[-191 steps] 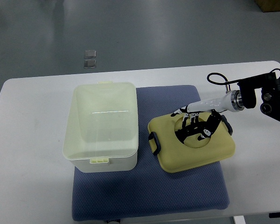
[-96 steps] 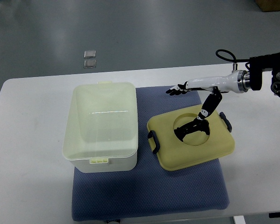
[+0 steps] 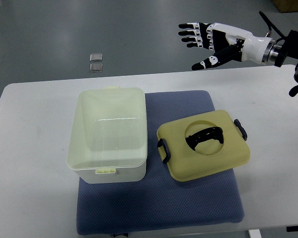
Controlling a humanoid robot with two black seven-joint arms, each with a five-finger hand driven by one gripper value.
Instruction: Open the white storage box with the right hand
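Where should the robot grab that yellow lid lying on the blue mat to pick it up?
Probably by the black handle spanning the round recess in the middle of the pale yellow plastic lid, coming from above: the lid lies flat on the blue mat with the bar exposed. The right hand is open.

I have one camera only, set high on my own side and looking steeply down over the whole bench [image 3: 35, 208], with grey floor [image 3: 139, 29] beyond its far edge; my right arm enters from the picture's right.
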